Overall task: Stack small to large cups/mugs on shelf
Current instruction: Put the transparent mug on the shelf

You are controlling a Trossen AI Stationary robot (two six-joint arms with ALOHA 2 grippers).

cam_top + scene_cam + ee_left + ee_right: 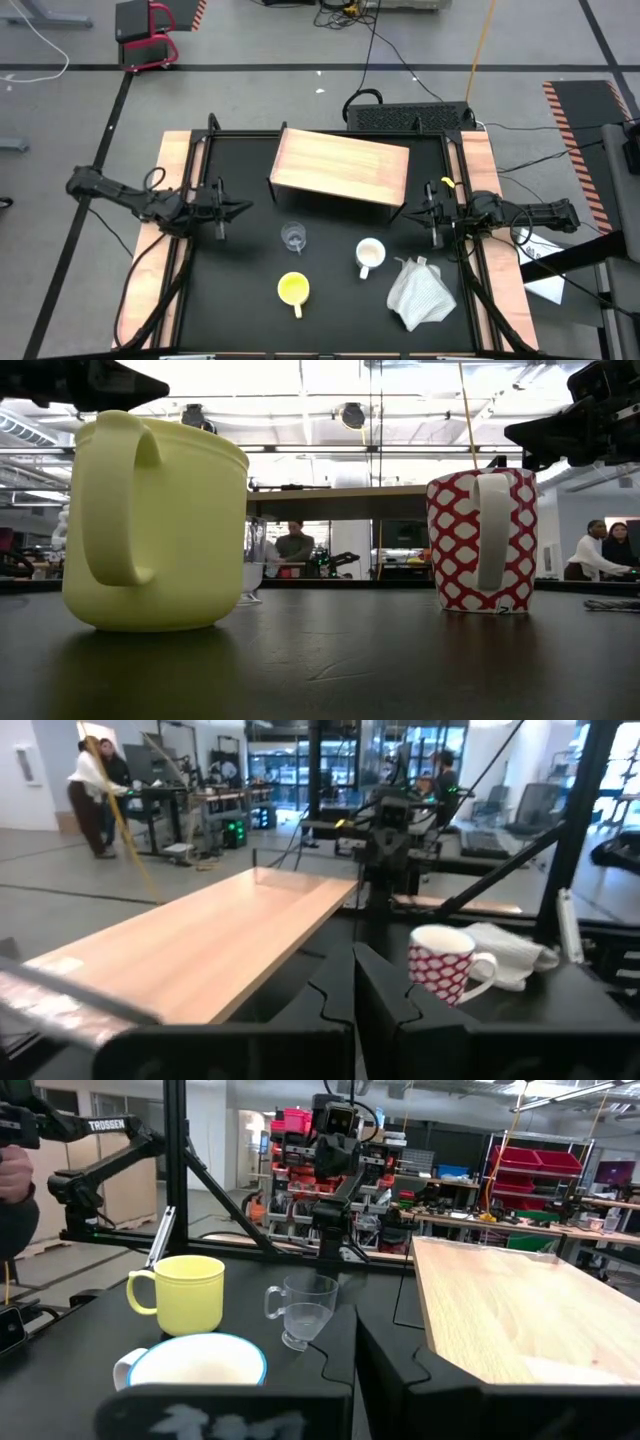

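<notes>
Flanking the shelf (340,166), left tool (237,208) and right tool (413,211) sit closed, empty.

Glass cup (293,237), two mugs (369,256) and cloth (419,293) sit before the shelf (342,165)

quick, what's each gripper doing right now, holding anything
Left gripper: shut, holding nothing, hovering at the table's left side.
Right gripper: shut, holding nothing, at the right side beside the shelf.

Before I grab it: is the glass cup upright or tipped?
Upright. The glass cup stands on its base, mouth up, and the high view looks straight down into it.
</notes>
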